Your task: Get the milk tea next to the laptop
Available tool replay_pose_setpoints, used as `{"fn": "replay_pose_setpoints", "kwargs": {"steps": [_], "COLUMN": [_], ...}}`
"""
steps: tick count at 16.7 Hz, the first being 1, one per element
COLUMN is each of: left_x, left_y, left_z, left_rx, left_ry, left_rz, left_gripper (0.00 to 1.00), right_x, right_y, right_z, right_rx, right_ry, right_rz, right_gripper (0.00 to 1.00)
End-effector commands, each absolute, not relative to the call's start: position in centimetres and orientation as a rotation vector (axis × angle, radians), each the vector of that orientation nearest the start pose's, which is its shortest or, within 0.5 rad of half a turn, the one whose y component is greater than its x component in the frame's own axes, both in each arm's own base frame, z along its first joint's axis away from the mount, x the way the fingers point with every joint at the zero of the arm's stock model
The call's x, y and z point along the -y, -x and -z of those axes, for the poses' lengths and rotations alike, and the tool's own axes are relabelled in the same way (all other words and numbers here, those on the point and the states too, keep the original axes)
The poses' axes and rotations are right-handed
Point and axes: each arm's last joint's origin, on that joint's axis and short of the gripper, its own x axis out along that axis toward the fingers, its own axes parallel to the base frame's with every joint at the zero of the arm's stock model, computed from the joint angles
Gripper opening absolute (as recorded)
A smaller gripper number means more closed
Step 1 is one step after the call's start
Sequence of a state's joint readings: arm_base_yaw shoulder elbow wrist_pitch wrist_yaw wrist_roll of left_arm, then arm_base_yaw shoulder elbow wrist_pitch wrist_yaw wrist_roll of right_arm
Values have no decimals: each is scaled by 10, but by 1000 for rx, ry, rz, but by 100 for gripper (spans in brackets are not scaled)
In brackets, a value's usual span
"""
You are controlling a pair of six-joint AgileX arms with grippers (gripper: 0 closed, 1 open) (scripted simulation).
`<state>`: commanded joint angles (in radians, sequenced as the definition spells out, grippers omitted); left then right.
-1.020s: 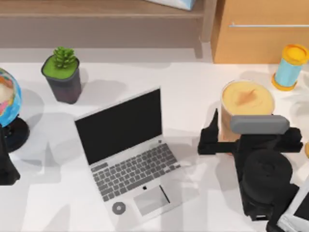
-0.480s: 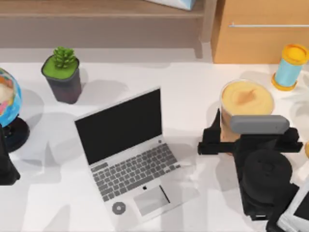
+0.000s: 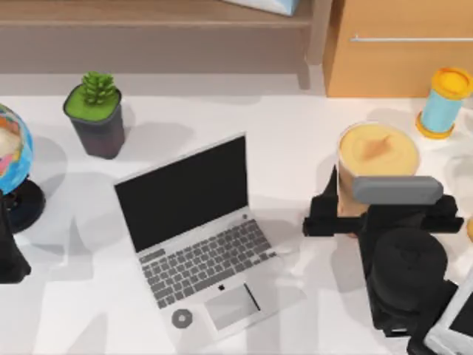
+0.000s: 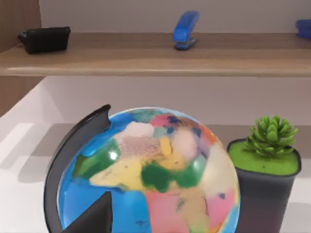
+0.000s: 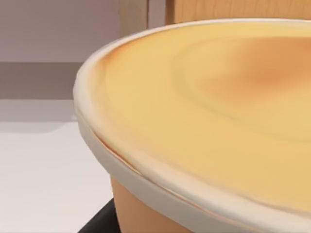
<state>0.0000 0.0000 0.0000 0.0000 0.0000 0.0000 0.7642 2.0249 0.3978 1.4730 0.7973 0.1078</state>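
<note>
white counter (image 3: 295,140) under a wooden shelf: left gripper (image 3: 9,251) parked at the left edge, fingers' state unclear; open laptop (image 3: 196,237) at centre; at right, right gripper (image 3: 380,214) pinching the upright milk tea (image 3: 378,159).

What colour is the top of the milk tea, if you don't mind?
Creamy yellow-orange on the milk tea, clearest in the right wrist view.
</note>
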Motion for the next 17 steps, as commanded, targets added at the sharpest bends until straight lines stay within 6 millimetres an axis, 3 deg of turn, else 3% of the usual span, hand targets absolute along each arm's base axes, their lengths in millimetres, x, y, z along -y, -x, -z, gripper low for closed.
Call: {"fn": "replay_pose_setpoints", "kwargs": {"steps": [17], "left_x": [1], "left_y": [-106], "left_z": [-160], "left_rx": [0], "left_ry": [0], "left_rz": [0], "left_gripper": [100], "right_x": [-176], "right_y": [-213], "right_z": [-84], "right_rx": [-99], "right_ry": [8], "right_rz": [17], "right_gripper": [0]}}
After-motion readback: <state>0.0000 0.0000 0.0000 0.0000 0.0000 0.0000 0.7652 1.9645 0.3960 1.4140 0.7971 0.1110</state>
